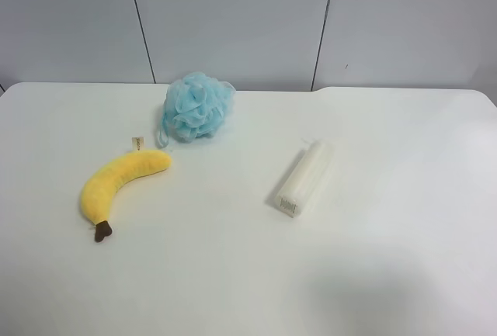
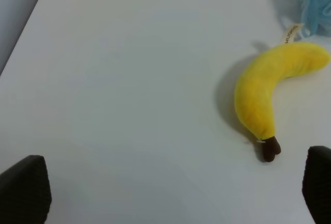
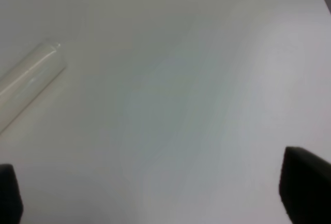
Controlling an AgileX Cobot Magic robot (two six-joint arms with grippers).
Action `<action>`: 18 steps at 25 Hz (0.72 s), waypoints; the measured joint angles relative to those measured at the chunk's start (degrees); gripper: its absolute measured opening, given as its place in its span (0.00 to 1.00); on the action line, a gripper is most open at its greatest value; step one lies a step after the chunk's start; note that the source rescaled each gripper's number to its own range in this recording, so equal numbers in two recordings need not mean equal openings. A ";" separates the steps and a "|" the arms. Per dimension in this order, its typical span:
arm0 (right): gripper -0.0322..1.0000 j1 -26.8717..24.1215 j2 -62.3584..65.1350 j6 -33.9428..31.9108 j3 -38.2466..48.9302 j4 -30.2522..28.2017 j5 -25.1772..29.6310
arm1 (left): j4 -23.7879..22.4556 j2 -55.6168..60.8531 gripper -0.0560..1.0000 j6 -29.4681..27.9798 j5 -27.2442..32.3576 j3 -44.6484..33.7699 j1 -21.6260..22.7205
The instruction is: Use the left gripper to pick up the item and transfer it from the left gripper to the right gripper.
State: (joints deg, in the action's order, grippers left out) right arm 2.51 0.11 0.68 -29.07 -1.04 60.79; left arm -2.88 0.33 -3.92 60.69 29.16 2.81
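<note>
Banana (image 1: 124, 181) lies on the white surface (image 1: 388, 274), in the exterior high view's left half, and it is free of both arms. On my screens the surface is the biggest thing, running wide and pale under everything.

Next in size is the blue pouf (image 1: 198, 107), toward the back edge. It sits just beside the banana's tagged end, and its cord loop hangs down close to that end. I cannot tell whether the two touch. The white packet (image 1: 303, 177) lies flat and well apart from both, over toward the view's right. One end of it shows in my right wrist view too.

The banana itself curves, with its brown stem tip (image 1: 102, 232) at the nearer end and the small tag (image 1: 137, 143) at the far end, by the pouf.

My left pincer (image 2: 170, 188) stands wide over bare surface. The banana lies ahead of it, with the stem tip near one finger (image 2: 318, 182). My right pincer (image 3: 158, 188) is also spread wide over bare surface, with the packet's end off to one side.
</note>
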 joint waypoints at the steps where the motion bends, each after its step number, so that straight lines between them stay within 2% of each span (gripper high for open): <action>1: 1.00 0.00 0.00 0.00 0.00 0.00 0.00 | 0.00 0.00 1.00 0.00 0.00 0.00 0.00; 18: 1.00 0.00 0.00 0.00 0.00 0.00 0.00 | 0.00 0.00 1.00 0.00 0.00 0.00 0.00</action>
State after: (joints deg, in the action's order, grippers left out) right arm 2.51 0.11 0.68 -29.07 -1.04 60.79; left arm -2.88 0.33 -3.92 60.69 29.16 2.81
